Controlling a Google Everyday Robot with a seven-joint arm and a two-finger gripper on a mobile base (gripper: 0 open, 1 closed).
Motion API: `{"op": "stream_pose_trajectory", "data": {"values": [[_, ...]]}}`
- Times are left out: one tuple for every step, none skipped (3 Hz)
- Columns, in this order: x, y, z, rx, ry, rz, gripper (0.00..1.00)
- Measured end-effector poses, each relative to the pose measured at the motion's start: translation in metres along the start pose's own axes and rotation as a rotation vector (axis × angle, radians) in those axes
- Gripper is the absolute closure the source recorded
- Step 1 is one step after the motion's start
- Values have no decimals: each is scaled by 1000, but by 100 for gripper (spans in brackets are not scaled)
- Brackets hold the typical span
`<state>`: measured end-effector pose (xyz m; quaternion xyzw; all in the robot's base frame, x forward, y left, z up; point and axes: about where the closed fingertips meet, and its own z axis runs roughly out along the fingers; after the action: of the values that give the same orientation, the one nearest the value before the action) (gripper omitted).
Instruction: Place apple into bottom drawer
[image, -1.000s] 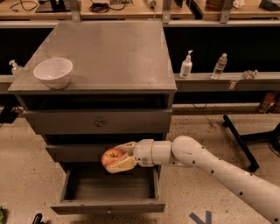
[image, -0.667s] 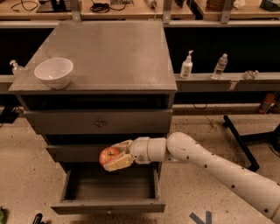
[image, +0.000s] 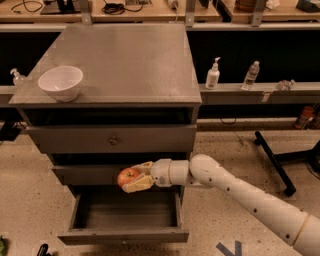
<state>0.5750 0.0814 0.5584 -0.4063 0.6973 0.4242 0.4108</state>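
Observation:
The red-orange apple (image: 128, 176) is held in my gripper (image: 134, 177), whose pale fingers (image: 137, 185) close around it. My white arm reaches in from the lower right. The apple hangs in front of the middle drawer (image: 85, 174), just above the open bottom drawer (image: 125, 236). The bottom drawer is pulled out towards the camera and its grey inside (image: 125, 207) shows nothing in it. The apple is over the drawer's rear middle part.
A white bowl (image: 60, 82) stands on the left of the cabinet top (image: 130, 60). The top drawer (image: 114, 140) is shut, with a round knob. A shelf at the right holds a pump bottle (image: 213, 75) and a water bottle (image: 251, 75). A black stand leg (image: 272, 160) lies on the floor at right.
The gripper with the apple is still in front of the middle drawer. Its height is a little lower. The drawer and bowl have not moved.

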Motion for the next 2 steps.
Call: {"op": "stream_pose_trajectory", "data": {"values": [[31,-12,6,11,-15,43,100],[94,-27,5,22,-67,68,100]]}}
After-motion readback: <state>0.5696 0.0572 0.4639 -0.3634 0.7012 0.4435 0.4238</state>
